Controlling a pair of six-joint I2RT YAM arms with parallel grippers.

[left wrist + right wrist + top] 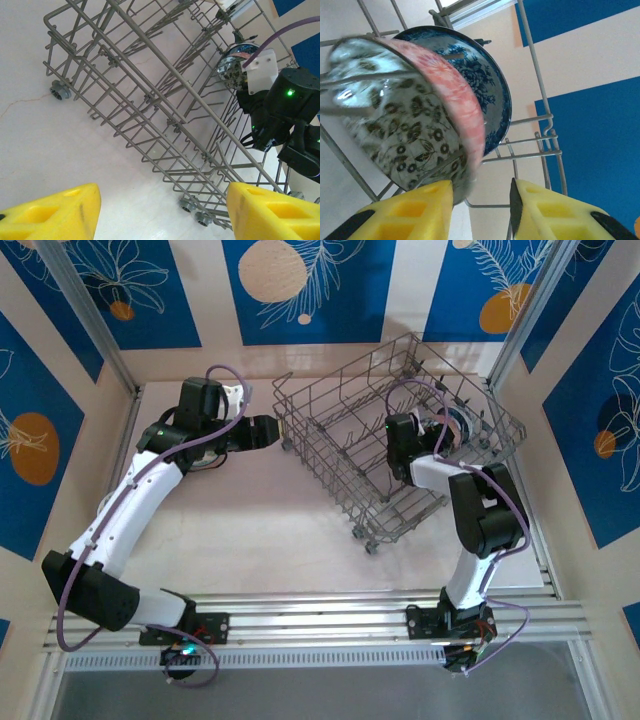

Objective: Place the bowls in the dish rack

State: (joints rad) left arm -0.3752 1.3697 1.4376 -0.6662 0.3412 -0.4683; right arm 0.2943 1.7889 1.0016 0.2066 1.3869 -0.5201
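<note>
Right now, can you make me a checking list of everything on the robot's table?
Surface: white table, with a thin crack line in it.
Job's things: dish rack sits slanted on the table; pink-rimmed bowl and blue-and-white bowl stand on edge together at its right side.
Other things: a dish on the table at the left, partly hidden under the left arm.
Tools: left tool open, holding nothing, facing the rack; right tool inside the rack, jaws parted just under the pink-rimmed bowl.
Cables: purple cables run along both arms, one arching over the rack.
Surroundings: blue-and-cream walls; metal rail at the near edge.

2 bowls [427, 127] in dish rack [330, 435]
</note>
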